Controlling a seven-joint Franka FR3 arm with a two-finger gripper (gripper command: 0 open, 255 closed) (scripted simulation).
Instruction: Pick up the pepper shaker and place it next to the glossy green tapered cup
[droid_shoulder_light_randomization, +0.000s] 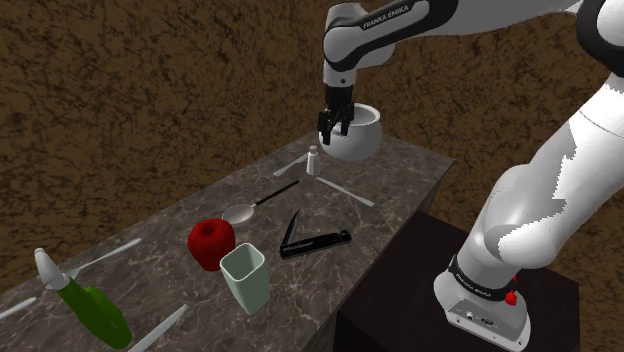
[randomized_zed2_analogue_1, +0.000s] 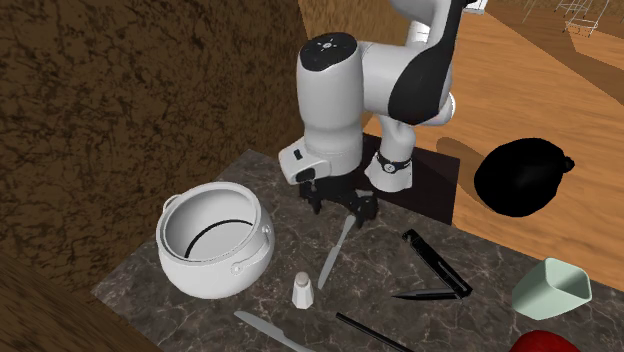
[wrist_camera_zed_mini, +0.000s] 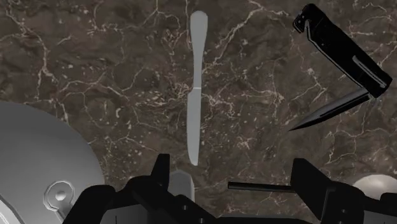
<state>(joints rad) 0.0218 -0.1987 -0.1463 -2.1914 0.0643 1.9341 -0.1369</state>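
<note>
Hovering over the marble counter beside the white pot, our gripper has fingers apart, nothing held. We see the pale green cup at 7 o'clock from it in the shoulder view, well apart; white pepper shaker upright, closer, same bearing.

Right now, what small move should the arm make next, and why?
Probably slide the open gripper sideways until it is right over the small pale pepper shaker, before lowering. The gripper hangs above the marble tabletop by the white pot, holding nothing, and the shaker stands upright a little to one side, untouched.
</note>
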